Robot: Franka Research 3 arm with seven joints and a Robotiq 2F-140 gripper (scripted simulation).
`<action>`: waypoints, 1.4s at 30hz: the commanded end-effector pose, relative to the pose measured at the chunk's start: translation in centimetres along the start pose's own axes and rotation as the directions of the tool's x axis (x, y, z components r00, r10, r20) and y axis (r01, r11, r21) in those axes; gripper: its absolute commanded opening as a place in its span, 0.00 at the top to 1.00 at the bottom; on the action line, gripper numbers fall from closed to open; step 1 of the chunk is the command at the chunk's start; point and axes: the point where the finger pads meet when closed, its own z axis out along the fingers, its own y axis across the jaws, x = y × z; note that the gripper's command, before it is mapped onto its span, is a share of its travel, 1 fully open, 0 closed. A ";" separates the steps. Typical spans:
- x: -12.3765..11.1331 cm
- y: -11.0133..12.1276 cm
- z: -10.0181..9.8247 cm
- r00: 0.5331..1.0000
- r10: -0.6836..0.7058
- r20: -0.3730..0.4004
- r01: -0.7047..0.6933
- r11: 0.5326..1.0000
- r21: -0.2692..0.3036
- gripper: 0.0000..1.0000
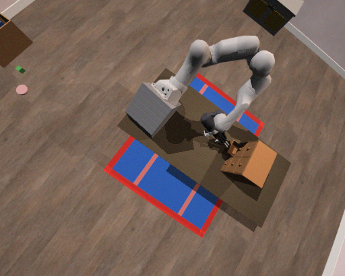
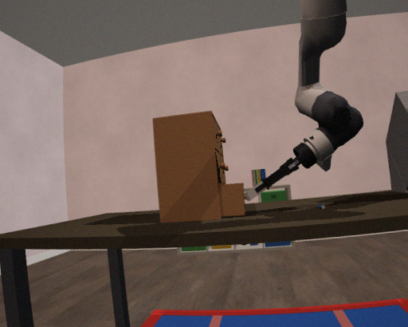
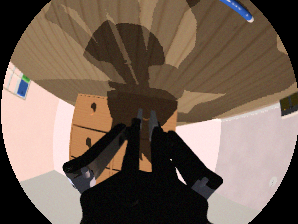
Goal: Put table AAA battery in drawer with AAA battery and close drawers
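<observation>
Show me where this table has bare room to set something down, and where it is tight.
Free: the strip between the grey pedestal and the blue AAA battery, and the table edge beyond the chest. Tight: the chest's front, where the claw, shut on a knob, holds the bottom drawer pulled out.

Orange-brown chest (image 2: 186, 167), dark brown table (image 2: 265, 227), blue battery (image 3: 228, 2), blue red-edged mat (image 1: 164, 188)
</observation>
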 end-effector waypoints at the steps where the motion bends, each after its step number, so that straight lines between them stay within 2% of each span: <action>1: 0.1 0.1 -0.1 1.000 -0.005 0.001 0.005 1.000 0.001 0.92; 15: 0.1 0.1 -0.1 1.000 -0.005 0.001 0.005 1.000 0.001 0.92; 22: 0.1 0.1 -0.1 1.000 -0.005 0.001 0.005 1.000 0.001 0.82; 33: 0.1 0.1 -0.2 1.000 -0.005 0.001 0.005 1.000 0.001 0.80; 42: 1.3 0.1 -2.2 1.000 -0.005 0.001 0.005 1.000 0.001 0.80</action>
